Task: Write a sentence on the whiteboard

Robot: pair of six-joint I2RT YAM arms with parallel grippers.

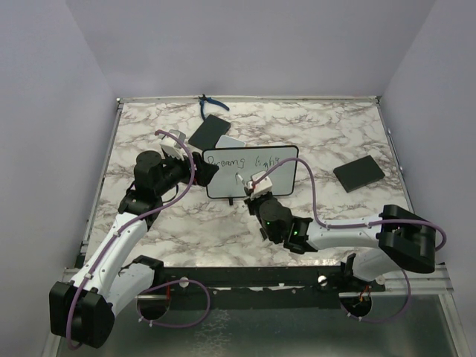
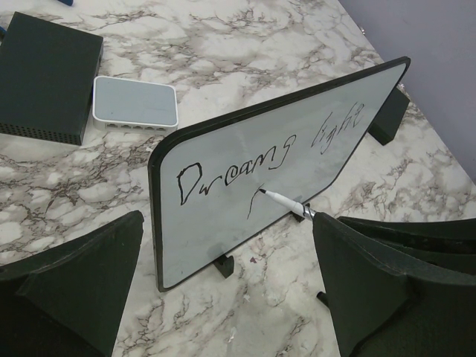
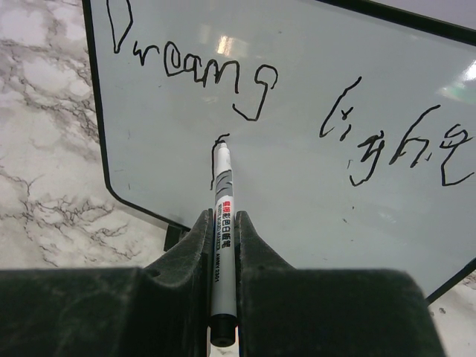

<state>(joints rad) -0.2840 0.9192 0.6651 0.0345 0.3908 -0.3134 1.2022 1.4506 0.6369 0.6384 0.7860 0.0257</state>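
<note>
Right wrist view: right gripper [image 3: 223, 223] clamps a marker [image 3: 223, 190], tip touching the whiteboard [image 3: 312, 201] under the sentence [image 3: 195, 76]. The whiteboard stands mid-table [image 1: 327, 134], with the left gripper [image 2: 227, 223] spread wide at its left edge.

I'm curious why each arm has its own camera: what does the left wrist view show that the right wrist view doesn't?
Only the left wrist view shows a flat black box and a small grey-white pad on the marble table behind the whiteboard. Only the right wrist view shows the right claw shut on the marker, with the print on its barrel. Both show the whiteboard, the words "Dreams light", and the marker tip at a first stroke on the second line.
</note>
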